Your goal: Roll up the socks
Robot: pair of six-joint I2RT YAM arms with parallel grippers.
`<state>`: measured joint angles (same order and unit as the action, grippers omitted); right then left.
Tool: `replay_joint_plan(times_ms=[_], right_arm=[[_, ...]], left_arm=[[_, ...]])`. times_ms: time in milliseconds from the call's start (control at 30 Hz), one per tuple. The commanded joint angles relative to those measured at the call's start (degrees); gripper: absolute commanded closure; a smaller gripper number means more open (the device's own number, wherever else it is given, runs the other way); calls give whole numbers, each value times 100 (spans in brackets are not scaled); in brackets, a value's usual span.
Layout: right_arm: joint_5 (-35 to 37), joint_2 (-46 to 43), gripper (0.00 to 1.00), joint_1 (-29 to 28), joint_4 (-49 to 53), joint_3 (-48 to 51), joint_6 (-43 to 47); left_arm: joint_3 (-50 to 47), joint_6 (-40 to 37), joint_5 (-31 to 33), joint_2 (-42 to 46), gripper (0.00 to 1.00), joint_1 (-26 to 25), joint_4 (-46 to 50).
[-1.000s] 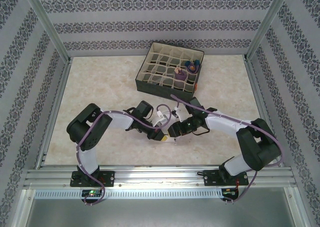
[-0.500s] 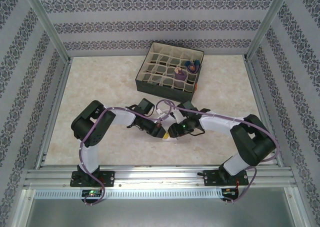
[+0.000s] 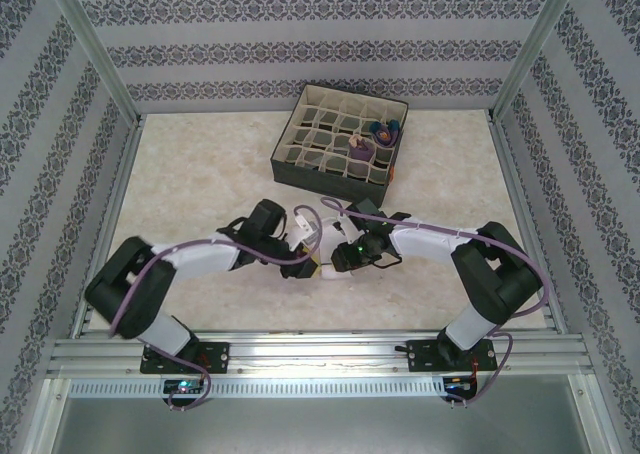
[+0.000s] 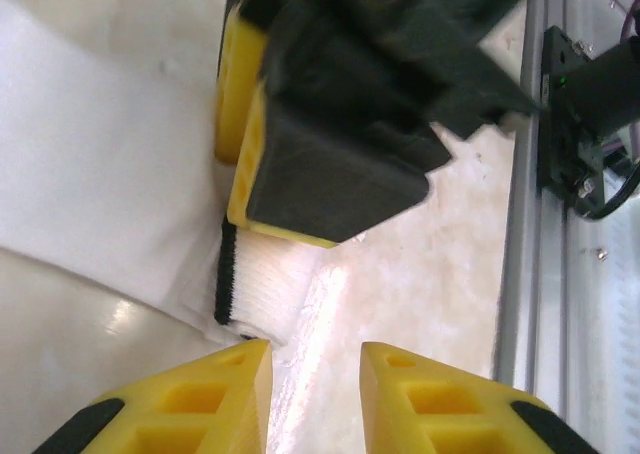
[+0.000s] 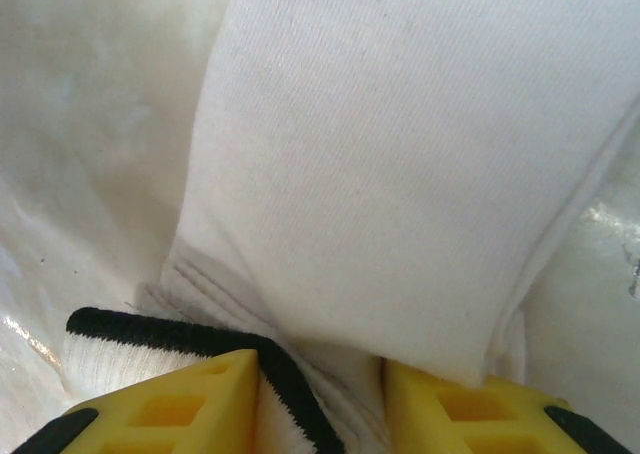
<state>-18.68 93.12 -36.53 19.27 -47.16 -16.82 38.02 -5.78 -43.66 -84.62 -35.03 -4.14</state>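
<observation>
Overall, the table [image 3: 200,184] is a flat, glossy beige slab with a marbled pattern. At upper centre of the top view sits a dark square box [image 3: 325,180] with beige grid dividers. Two bundled socks, one purple and one mostly dark blue, occupy cells near its right side. At the centre of that view both arms meet over a white sock [image 5: 400,154], which lies on the table well apart from the box. This sock is soft, fine-knit fabric folded into a thick band, with a coarser ribbed cuff edged by a black stripe [image 5: 180,329]. The right gripper [image 5: 320,409] pinches the cuff end, and fabric fills the gap between its blocky yellow fingers. The left gripper [image 4: 315,399] has its jaws apart with nothing between them. In the left wrist view the cuff lies just above its fingertips, beneath the right gripper.
</observation>
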Motion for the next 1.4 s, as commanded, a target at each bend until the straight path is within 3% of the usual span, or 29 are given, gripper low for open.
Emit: replay_joint_plan(times_ms=[0, 100, 167, 500, 933, 1033, 1133, 1200, 1300, 1367], right_arm=[[465, 347, 63, -38, 329, 257, -85], [400, 374, 65, -39, 348, 242, -70], [380, 391, 68, -43, 382, 217, -70], [270, 390, 78, -23, 394, 216, -128], [-92, 435, 81, -18, 446, 163, -112], [-364, 452, 82, -2, 431, 171, -98], [-703, 444, 82, 31, 427, 172, 8], [-848, 414, 79, 70, 455, 172, 64], [-979, 172, 63, 252, 341, 286, -36], [-905, -194, 52, 400, 189, 401, -170]], left_arm=[[-597, -1587, 1117, 671, 60, -368, -1047], [-963, -2864, 2192, 954, 56, -1034, -1487], [-970, -3074, 2592, 888, 57, -1210, -1634], [-826, -3570, 3130, 111, 60, -1698, -1881], [-721, -3669, 3832, -1143, 60, -1963, -2898], [-676, -3641, 3967, -1308, 69, -1977, -2810], [-674, -3493, 4055, -1342, 86, -1975, -2680], [-668, -3306, 4061, -1288, 98, -1973, -2500], [-623, -3021, 3622, -1076, 100, -1902, -1980], [-478, -2797, 2973, -924, 100, -1805, -1301]])
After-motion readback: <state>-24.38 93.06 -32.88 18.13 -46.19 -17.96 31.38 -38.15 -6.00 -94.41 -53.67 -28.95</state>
